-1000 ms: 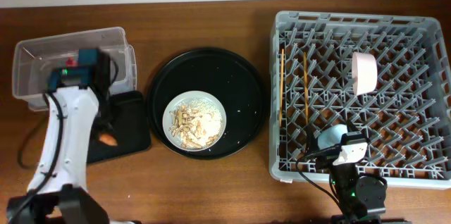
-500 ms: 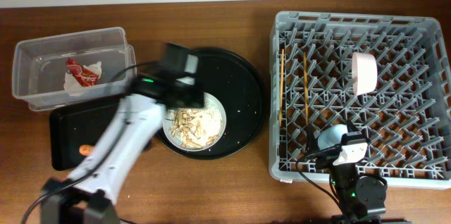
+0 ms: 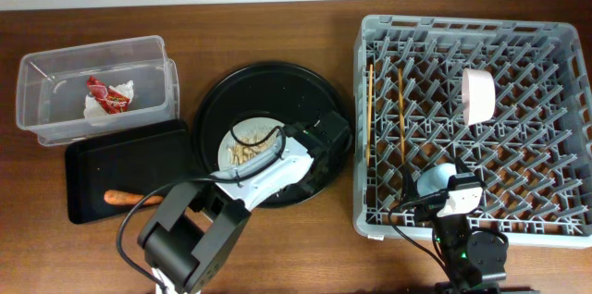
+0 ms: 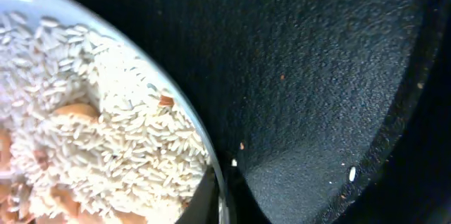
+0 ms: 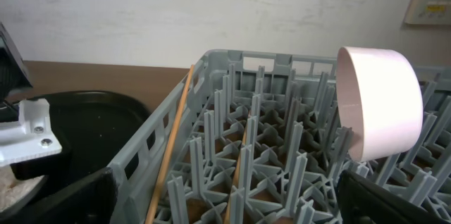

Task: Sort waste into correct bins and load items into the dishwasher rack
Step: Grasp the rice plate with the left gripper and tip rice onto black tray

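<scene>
The round white plate [image 3: 242, 141] holds beige food scraps [image 3: 246, 153] on the large round black tray [image 3: 268, 86]. My left gripper [image 3: 294, 146] is at the plate's right rim. In the left wrist view [image 4: 220, 199] its jaws are closed over the rim of the plate [image 4: 180, 115], next to the rice and scraps [image 4: 106, 139]. The red wrapper [image 3: 100, 91] and white napkin [image 3: 102, 106] lie in the clear tub [image 3: 55, 77]. The orange food piece [image 3: 125, 197] lies in the black rectangular tray [image 3: 139, 151]. The grey rack [image 3: 546, 72] holds the pink bowl [image 3: 479, 95], two chopsticks [image 3: 371, 114] and the blue cup [image 3: 431, 181]. My right gripper [image 3: 450, 190] is open and empty over the rack's front edge.
The right wrist view shows the gripper [image 5: 232, 206] spread wide over the rack pegs [image 5: 282, 146], a chopstick [image 5: 173, 139] along the left wall, and the pink bowl [image 5: 380, 101] on its side at upper right. The left arm lies across the round tray's front.
My left arm has swung from the clear tub across to the plate's right rim. The wrapper and napkin now show in the tub. The right arm has not moved.
</scene>
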